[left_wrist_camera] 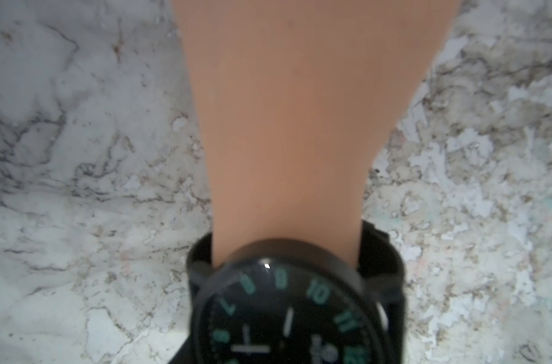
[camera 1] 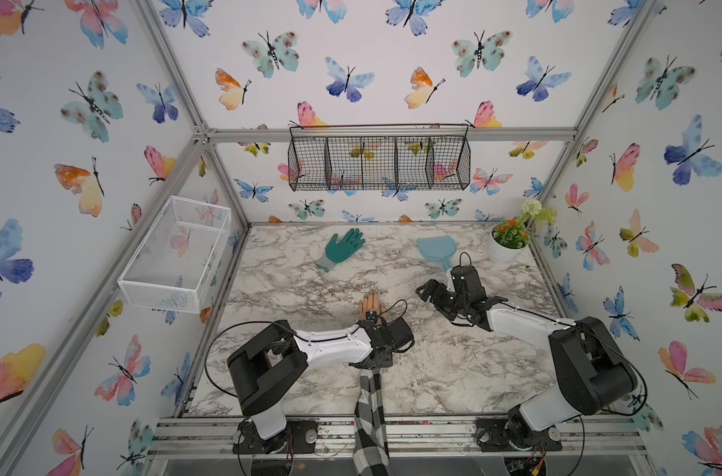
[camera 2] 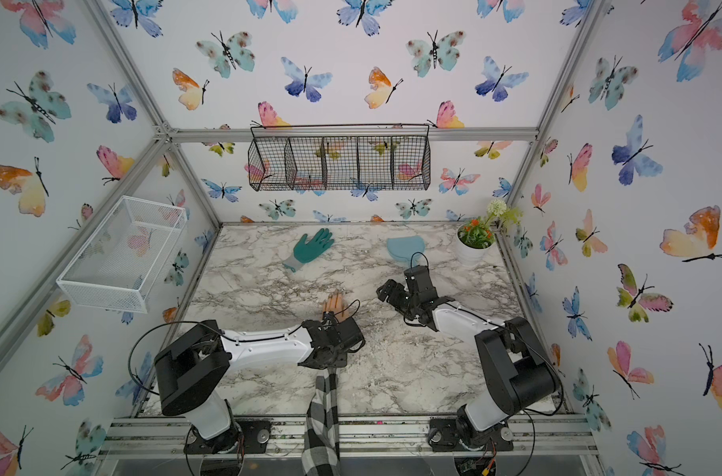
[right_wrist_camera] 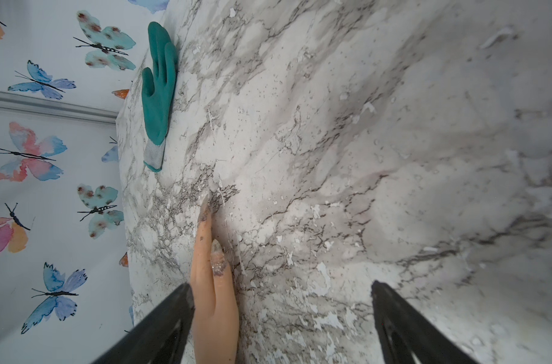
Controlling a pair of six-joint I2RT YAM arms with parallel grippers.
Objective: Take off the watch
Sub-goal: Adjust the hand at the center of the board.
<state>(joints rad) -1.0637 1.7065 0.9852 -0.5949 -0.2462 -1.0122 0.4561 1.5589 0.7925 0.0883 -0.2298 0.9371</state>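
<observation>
1. Marble-patterned table, enclosed by butterfly-papered walls.
2. Mannequin hand lies flat mid-table; the watch is strapped round its wrist.
3. Left gripper sits directly over the watch; its jaw state cannot be told.
4. Right gripper hovers beside the hand, jaws wide apart and empty.

Two arms, left and right; two baskets, black and white; one watch; one mannequin hand; one glove; one flowerpot; one checked cloth; one blue item, perhaps a dustpan.
</observation>
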